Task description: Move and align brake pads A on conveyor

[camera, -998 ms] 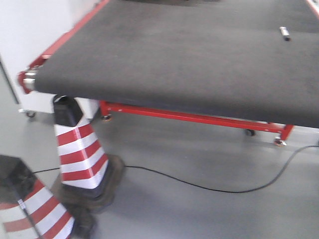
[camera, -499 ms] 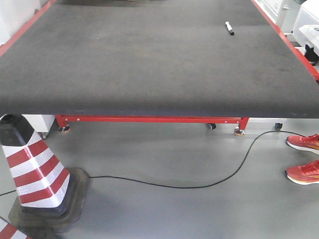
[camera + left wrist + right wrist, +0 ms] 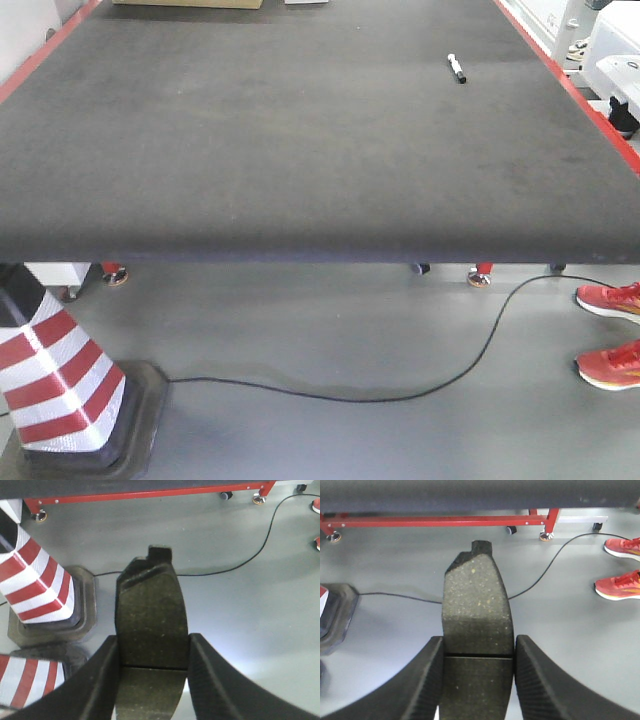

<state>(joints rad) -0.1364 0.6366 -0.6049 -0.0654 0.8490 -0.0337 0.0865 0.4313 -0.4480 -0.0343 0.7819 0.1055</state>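
The conveyor (image 3: 280,130), a wide dark charcoal belt with red edge strips, fills the upper front view; no brake pad lies on the part that shows. My left gripper (image 3: 152,652) is shut on a dark grey brake pad (image 3: 150,610) with a centre groove, held above the grey floor. A second brake pad (image 3: 476,605) sits clamped in my right gripper (image 3: 478,652), which is shut on it, also over the floor. The belt's front edge (image 3: 480,497) runs across the top of the right wrist view. Neither gripper appears in the front view.
A black-and-white marker pen (image 3: 457,68) lies far right on the belt. A red-and-white traffic cone (image 3: 55,385) stands on the floor at left. A black cable (image 3: 400,395) snakes across the floor. Red shoes (image 3: 610,330) are at right. The red frame (image 3: 445,521) and castors are beneath the belt.
The front view has swung right and drawn closer to the belt. The cones have slid left and down, and the red shoes have come into sight at right.
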